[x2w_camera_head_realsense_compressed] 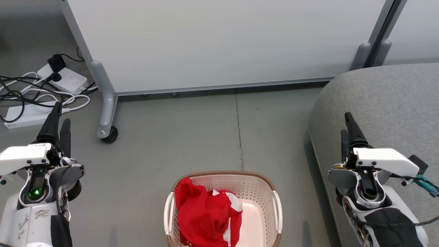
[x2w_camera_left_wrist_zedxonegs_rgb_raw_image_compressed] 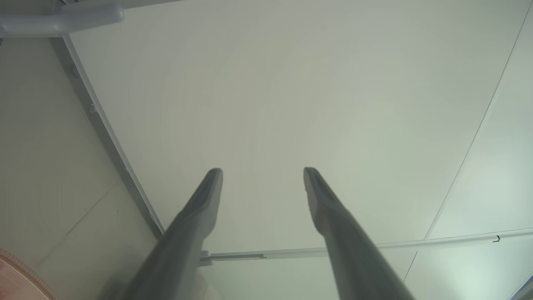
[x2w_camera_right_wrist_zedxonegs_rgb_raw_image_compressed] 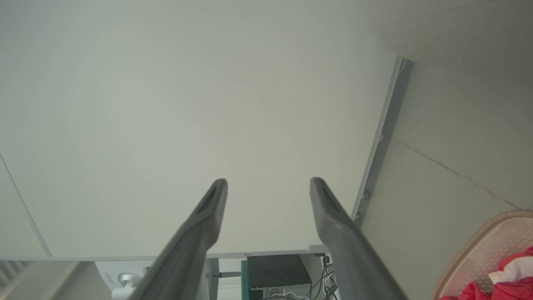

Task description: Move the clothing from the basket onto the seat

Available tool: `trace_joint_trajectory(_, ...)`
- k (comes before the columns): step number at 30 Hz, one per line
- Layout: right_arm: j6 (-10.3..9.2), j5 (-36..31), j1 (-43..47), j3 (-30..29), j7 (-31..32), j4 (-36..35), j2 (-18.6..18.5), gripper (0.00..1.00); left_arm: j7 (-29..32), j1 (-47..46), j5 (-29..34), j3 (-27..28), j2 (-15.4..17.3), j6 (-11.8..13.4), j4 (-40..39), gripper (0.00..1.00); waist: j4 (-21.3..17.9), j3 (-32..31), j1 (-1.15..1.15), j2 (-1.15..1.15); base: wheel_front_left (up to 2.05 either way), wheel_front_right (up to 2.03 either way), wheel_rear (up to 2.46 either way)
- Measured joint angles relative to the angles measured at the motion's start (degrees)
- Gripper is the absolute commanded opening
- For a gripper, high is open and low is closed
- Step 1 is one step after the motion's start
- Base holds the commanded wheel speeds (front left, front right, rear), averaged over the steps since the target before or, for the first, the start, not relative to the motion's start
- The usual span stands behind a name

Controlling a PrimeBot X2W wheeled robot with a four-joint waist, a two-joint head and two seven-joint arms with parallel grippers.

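Head view has my left hand [x2w_camera_head_realsense_compressed: 61,113] low on the left and my right hand [x2w_camera_head_realsense_compressed: 345,123] low on the right. Both have their fingers spread wide and hold nothing. The red clothing [x2w_camera_head_realsense_compressed: 202,212] lies bunched in the left half of the basket [x2w_camera_head_realsense_compressed: 224,174], which stands on the floor [x2w_camera_head_realsense_compressed: 192,137] between my arms. The grey seat [x2w_camera_head_realsense_compressed: 387,103] is on my right, its rounded edge beside my right hand.

I see a pale grey partition panel [x2w_camera_head_realsense_compressed: 219,41] across the far floor [x2w_camera_head_realsense_compressed: 178,137], its grey leg [x2w_camera_head_realsense_compressed: 107,103] ending in a black caster [x2w_camera_head_realsense_compressed: 109,134]. Left of it, two white power strips [x2w_camera_head_realsense_compressed: 65,78] lie among tangled cables [x2w_camera_head_realsense_compressed: 20,94]. A thin crack [x2w_camera_head_realsense_compressed: 239,130] runs down the floor.
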Motion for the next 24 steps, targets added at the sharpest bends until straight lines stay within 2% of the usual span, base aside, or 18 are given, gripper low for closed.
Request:
trace_joint_trajectory(11, 0.0, -10.24, 1.6, -1.91, -0.09, -4.57, -0.93, 1.0, -4.16, 1.81, 9.32, -1.78, -0.27, 0.0, -6.5, 1.0, 0.19, -0.22, 0.0, 0.0, 0.0, 0.0, 0.0)
trace_joint_trajectory(24, 0.01, -30.16, 3.82, -3.5, -0.18, -11.98, -2.44, 1.0, -8.67, 4.85, 27.06, -4.64, -1.54, -0.01, -15.01, 1.0, 0.5, -0.54, 0.0, 0.0, 0.0, 0.0, 0.0)
